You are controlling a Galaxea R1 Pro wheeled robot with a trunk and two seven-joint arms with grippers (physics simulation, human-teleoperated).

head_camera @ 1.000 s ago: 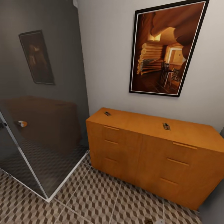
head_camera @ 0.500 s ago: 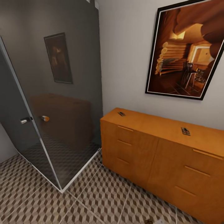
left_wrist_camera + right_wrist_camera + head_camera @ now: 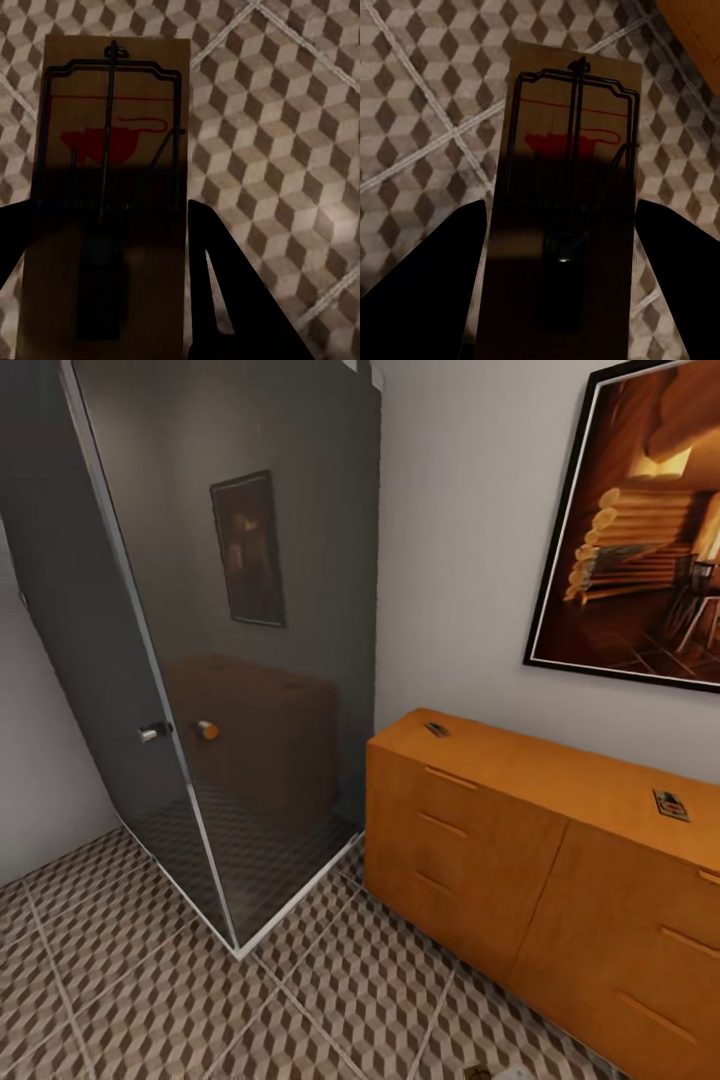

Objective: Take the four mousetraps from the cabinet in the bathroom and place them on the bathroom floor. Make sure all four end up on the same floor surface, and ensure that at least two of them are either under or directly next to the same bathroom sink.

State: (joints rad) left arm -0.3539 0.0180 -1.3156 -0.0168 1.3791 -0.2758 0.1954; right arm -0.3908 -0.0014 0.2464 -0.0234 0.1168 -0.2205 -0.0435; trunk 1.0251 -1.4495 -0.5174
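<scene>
In the left wrist view a brown mousetrap (image 3: 112, 150) with a red mouse print sits between my dark fingers (image 3: 225, 285); my left gripper (image 3: 105, 221) is shut on it above the cube-patterned bathroom floor (image 3: 285, 135). My right gripper (image 3: 564, 214) is likewise shut on another mousetrap (image 3: 570, 150) over the floor (image 3: 420, 97). In the head view the orange cabinet (image 3: 500, 850) stands against the wall at the right. Two mousetraps lie on its top, one near the left end (image 3: 436, 729) and one further right (image 3: 671, 805). The sink is out of view.
A dark glass shower enclosure (image 3: 260, 660) with a door knob (image 3: 206, 729) fills the left corner. A framed painting (image 3: 640, 540) hangs over the cabinet. Tiled floor (image 3: 200, 1000) lies in front. A cabinet corner (image 3: 697, 30) shows in the right wrist view.
The head camera has swung left: the cabinet and painting now sit further right in the picture, and more of the shower enclosure shows. The two traps on the cabinet stay put.
</scene>
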